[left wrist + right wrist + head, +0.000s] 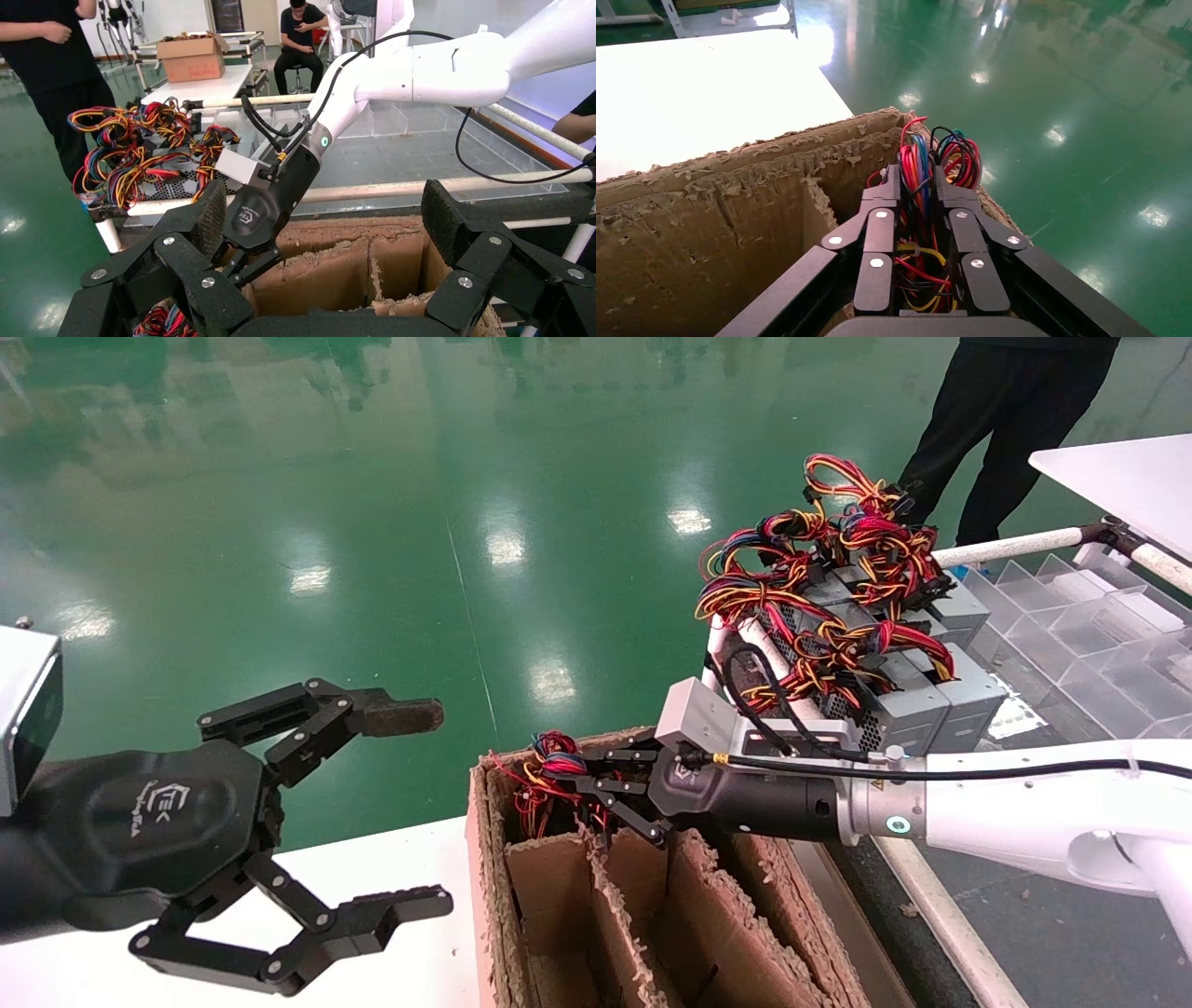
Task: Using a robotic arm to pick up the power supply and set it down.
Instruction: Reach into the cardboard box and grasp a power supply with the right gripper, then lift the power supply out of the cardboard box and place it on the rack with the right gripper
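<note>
The robotic arm is my right one, white and tubular, reaching across to the far left corner of a torn cardboard box. Its gripper is shut on the red, blue and yellow wire bundle of the power supply. The supply's grey body is almost wholly hidden down in that compartment. In the left wrist view the right gripper's black housing dips into the box. My left gripper hangs open and empty to the left of the box.
Several more grey power supplies with tangled wires are stacked on a white-tube rack behind the box. Clear plastic bins lie to the right. A white table adjoins the box's left side. A person in black stands beyond the rack.
</note>
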### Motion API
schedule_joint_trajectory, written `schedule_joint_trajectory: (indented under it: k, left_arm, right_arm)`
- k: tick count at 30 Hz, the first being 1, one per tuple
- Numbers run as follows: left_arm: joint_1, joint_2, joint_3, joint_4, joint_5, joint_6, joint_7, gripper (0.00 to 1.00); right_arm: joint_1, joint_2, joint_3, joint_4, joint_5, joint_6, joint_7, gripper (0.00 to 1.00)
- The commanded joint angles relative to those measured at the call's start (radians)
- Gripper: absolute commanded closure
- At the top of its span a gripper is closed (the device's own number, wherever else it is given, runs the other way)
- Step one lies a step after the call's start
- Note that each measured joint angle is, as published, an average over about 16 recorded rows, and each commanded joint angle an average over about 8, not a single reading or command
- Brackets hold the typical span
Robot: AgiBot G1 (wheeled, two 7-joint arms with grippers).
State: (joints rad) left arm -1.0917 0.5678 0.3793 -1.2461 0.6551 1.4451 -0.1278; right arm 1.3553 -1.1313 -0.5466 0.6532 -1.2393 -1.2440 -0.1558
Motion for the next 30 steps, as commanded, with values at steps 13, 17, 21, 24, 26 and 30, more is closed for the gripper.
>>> schedule_joint_trajectory:
  k: [13,17,21,24,26,30]
  left_arm:
    - [0.0,0.0,0.0,0.0,0.0,0.0,0.0,0.0]
    - [0.0,0.0,0.0,0.0,0.0,0.0,0.0,0.0]
    - [0.0,0.0,0.0,0.0,0.0,0.0,0.0,0.0]
    - [0.0,0.0,0.0,0.0,0.0,0.0,0.0,0.0]
    - [0.0,0.0,0.0,0.0,0.0,0.0,0.0,0.0]
    - [0.0,0.0,0.0,0.0,0.0,0.0,0.0,0.0]
  right_arm:
    - [-0.012,0.017,0.037,0.004,0.051,-0.004,-0.035,1.0]
    - [-0.025,0.04,0.066,0.038,0.087,-0.003,-0.044,1.0]
    - [-0.041,0.073,0.102,0.099,0.13,0.004,-0.05,1.0]
    - [-0.051,0.101,0.134,0.156,0.167,0.015,-0.043,1.0]
    - [-0.054,0.12,0.156,0.193,0.192,0.024,-0.03,1.0]
    - [-0.052,0.151,0.193,0.253,0.235,0.043,0.0,1.0]
